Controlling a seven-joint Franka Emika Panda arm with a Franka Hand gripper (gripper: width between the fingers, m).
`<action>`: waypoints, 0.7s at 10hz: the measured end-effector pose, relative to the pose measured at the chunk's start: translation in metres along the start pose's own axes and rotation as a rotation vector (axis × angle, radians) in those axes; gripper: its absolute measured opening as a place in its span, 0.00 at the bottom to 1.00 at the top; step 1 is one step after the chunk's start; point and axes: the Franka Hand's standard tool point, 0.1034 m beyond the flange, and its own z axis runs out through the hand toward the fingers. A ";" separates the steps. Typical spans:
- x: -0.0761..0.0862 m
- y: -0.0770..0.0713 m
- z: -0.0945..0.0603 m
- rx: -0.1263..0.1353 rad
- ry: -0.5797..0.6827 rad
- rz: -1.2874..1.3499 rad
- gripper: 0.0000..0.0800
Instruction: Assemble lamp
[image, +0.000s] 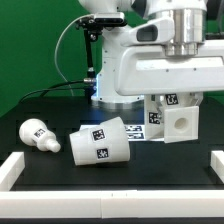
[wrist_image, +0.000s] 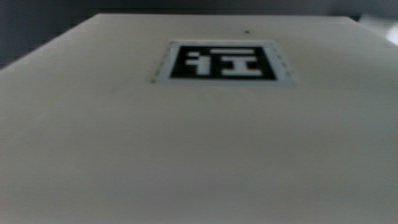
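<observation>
The desk (image: 60, 185) is a matte black sheet, with a long white rail across its front. A low white rail (image: 18, 168) edges it on the exterior view's left and a second white rail (image: 214, 166) on the exterior view's right. Behind it hangs a green backdrop (image: 40, 50). A black cable (image: 68, 45) loops down in front of the backdrop toward the foot of the white robot arm (image: 150, 65), where a small blue light (image: 97, 86) glows.

The fingers can only faintly be made out, so I cannot tell whether they are closed on anything. The arm's lower end hangs right over the lamp base (image: 178, 120), a white blocky part with square tags and a round hole in its front. It is the part nearest the fingers' end of the arm. Farther off, toward the exterior view's left, the shade (image: 100, 144) lies on its side on the desk with a tag facing up. Farthest from the fingers' end, the bulb (image: 36, 134) also lies on the desk, apart from the shade.

In the wrist view a flat white face (wrist_image: 178, 150) with one black-and-white tag (wrist_image: 224, 63) fills the frame. That view does not show which part it belongs to.
</observation>
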 end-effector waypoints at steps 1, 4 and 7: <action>0.003 -0.001 -0.001 -0.007 0.047 -0.009 0.38; 0.000 0.002 0.002 -0.028 0.149 -0.023 0.38; -0.008 -0.005 0.011 -0.003 0.054 0.022 0.38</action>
